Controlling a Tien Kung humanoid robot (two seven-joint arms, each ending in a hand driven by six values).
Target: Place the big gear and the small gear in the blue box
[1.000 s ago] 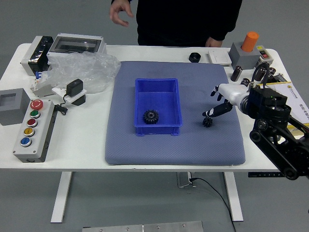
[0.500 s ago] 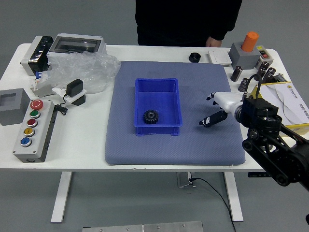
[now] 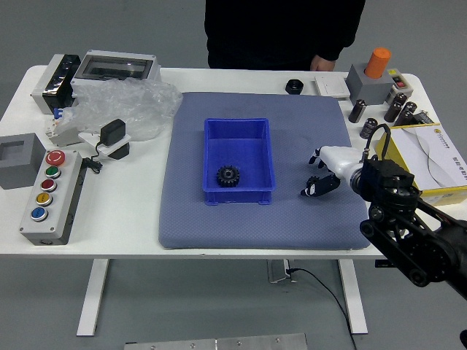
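Blue walls of the open box stand on the grey-blue mat, which lies on your white counter. The big gear is in the blue box, toward its six o'clock wall. Taking the box as your clock centre, your right robot hand is low over the mat between three and four o'clock, apart from the box, with its arm coming in from the lower right. You cannot tell whether that hand is open or clamped on the small gear; the dark parts at the hand blend together, so the small gear is not clear to you.

At one o'clock you have a black round part, and beyond it a person's hand at the counter's far edge. An orange cylinder stands on a grey block at two o'clock, a yellow-edged box sits at three, a button panel between eight and nine, and clear plastic at ten.
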